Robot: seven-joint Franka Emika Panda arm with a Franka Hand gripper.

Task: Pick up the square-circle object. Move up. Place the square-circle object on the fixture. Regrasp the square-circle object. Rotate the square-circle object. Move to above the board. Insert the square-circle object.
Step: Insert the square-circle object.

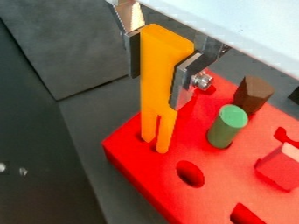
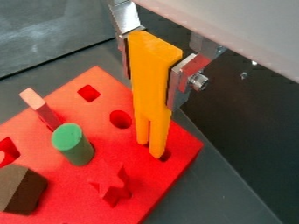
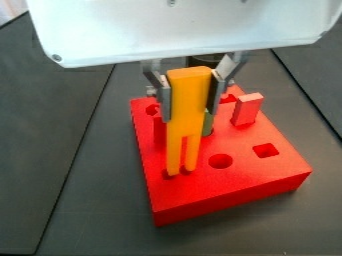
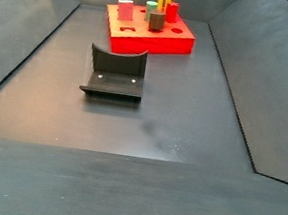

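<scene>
Square-circle object [image 1: 158, 83] upright, long axis vertical, lower end just above a corner hole of the board [image 1: 152, 162]; same upright pose in the wrist view [image 2: 152, 92] and side view [image 3: 189, 120]. Gripper [image 1: 163, 54] directly above, closed on upper part of the bar, silver fingers [image 2: 187, 74] pressed flat against its sides. Judging from these views: insertion about to start, next move straight down along the bar's axis, not yet seated; fixture [image 4: 116, 72] well apart from board, unused now.

Claw [image 2: 158, 61] above board [image 2: 176, 157] corner, square-circle object [image 2: 152, 87] upright just above hole.
</scene>
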